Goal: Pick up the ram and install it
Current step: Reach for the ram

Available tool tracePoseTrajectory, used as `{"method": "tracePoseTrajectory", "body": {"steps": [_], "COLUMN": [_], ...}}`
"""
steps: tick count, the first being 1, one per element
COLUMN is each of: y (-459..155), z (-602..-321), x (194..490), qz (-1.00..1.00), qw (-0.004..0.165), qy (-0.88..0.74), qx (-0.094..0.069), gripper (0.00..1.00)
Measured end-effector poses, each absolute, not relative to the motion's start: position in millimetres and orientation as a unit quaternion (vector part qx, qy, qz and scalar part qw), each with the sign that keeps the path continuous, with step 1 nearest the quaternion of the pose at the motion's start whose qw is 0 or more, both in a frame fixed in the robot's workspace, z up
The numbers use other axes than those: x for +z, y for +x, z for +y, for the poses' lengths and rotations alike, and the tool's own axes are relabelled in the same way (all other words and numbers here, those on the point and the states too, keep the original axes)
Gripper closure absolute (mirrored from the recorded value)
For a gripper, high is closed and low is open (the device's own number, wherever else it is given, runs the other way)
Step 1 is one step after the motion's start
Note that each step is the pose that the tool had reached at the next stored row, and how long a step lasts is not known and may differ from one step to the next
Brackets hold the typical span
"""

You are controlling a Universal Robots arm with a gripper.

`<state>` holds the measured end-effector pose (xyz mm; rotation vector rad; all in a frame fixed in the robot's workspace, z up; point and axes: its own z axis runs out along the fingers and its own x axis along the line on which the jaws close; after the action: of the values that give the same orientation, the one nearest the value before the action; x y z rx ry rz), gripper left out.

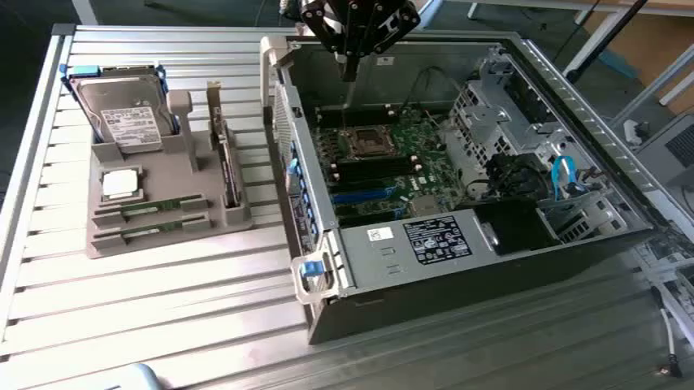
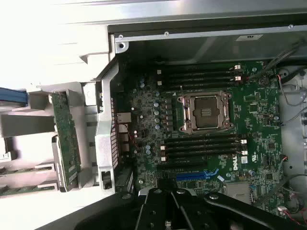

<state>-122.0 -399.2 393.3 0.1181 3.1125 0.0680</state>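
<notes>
The claw is hanging over the open computer case, its fingers pressed together into one thin point and gripping nothing; it is sitting well apart from the ram. One ram stick and a second ram stick are standing on edge in side-by-side slots of the grey tray, which is resting on the slatted surface at the exterior view's left of the case; a hard drive, a square processor chip and an upright expansion card are sharing that tray. In the wrist view the motherboard is lying below the claw, its processor socket standing open between rows of dark memory slots that seem to be unfilled.
</notes>
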Motion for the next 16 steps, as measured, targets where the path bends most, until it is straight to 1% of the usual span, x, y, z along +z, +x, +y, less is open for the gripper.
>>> {"method": "tracePoseTrajectory", "body": {"steps": [16], "y": [-127.0], "z": [-399.4], "x": [393.3], "qz": [0.999], "qw": [0.013], "qy": [0.038], "qx": [0.022], "gripper": [0.89]}}
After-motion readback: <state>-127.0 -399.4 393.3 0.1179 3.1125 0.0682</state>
